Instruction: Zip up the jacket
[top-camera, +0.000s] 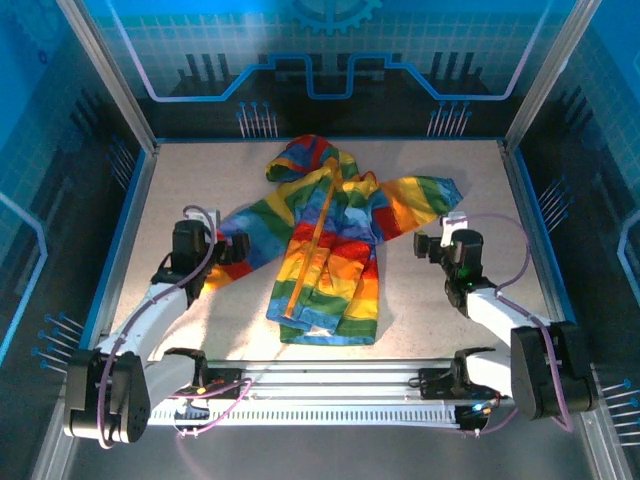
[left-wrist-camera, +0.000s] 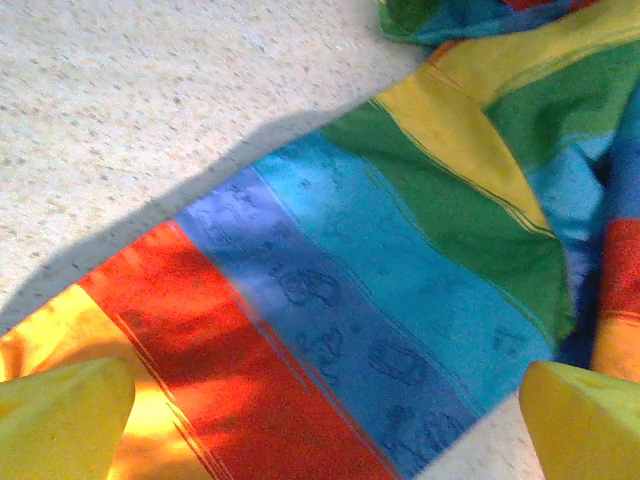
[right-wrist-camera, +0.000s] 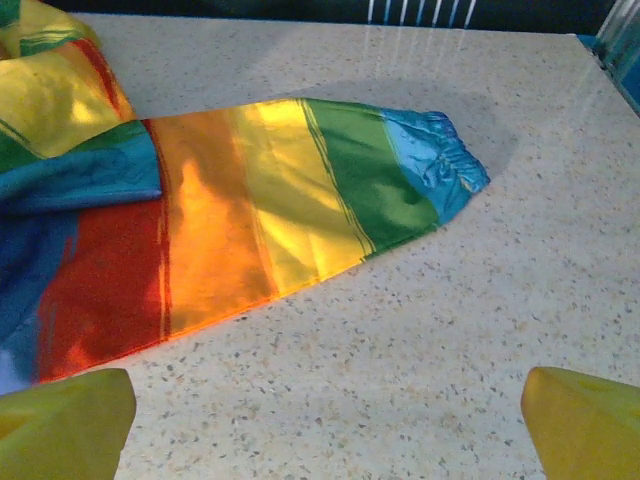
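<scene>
The small hooded fabric jacket in rainbow stripes (top-camera: 335, 255) lies flat near the middle of the pale speckled tabletop (top-camera: 200, 170). Its hood (top-camera: 305, 160) points to the far side and its hem to the arm bases. An orange zipper (top-camera: 310, 245) runs down the front from below the hood to the hem, slanting slightly toward the left side. Whether its two halves are joined cannot be told from above. A pale strip shows along the hem.

Both sleeves spread outward. The one on the left arm's side (left-wrist-camera: 330, 300) shows bands of orange, red, blue, turquoise, green and yellow with faint printed figures. The one on the right arm's side (right-wrist-camera: 290, 200) lies flat, running from red through orange, yellow and green to a gathered blue cuff (right-wrist-camera: 445, 160).

The left gripper (top-camera: 228, 250) hangs just over its sleeve, its yellow fingers (left-wrist-camera: 60, 415) spread wide with nothing clamped between them. The right gripper (top-camera: 428, 243) sits near the other sleeve above bare tabletop, its yellow fingers (right-wrist-camera: 580, 420) equally wide apart and holding nothing.
</scene>
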